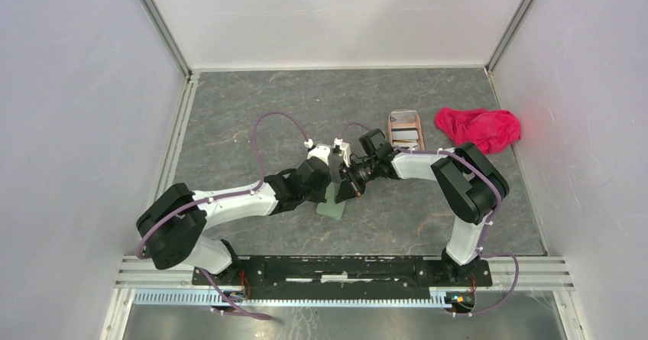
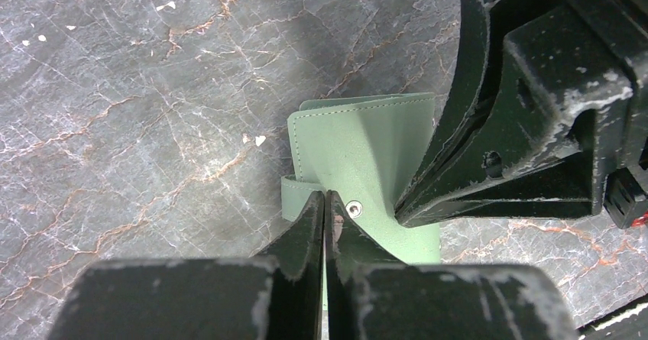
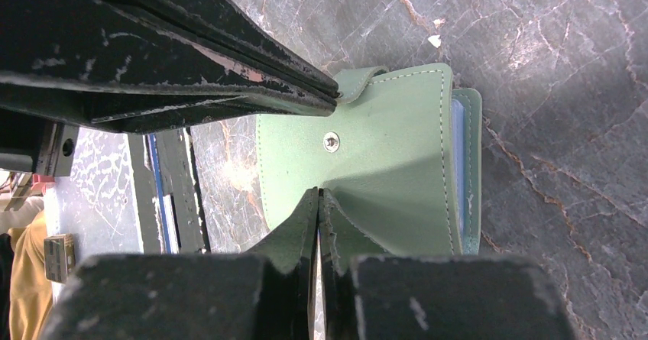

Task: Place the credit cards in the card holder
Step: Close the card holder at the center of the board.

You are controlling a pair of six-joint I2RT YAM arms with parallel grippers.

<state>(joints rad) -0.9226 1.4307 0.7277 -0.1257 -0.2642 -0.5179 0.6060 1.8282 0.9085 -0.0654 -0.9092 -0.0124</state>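
The left gripper (image 2: 325, 199) is clamped on the snap-tab edge of the flat, stitched sage-green card holder (image 2: 359, 149), mid-bench toward the near edge. The right gripper (image 3: 319, 195) pinches the cover's other edge. Best to peel the cover apart slowly, baring the blue pockets, before fetching the whitish credit cards (image 1: 405, 134) from the pinkish-brown oblong tray (image 1: 403, 112) toward the far right corner.

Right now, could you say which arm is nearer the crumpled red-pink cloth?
Right arm: its elbow sits near the red-pink cloth; the left arm lies well leftward.
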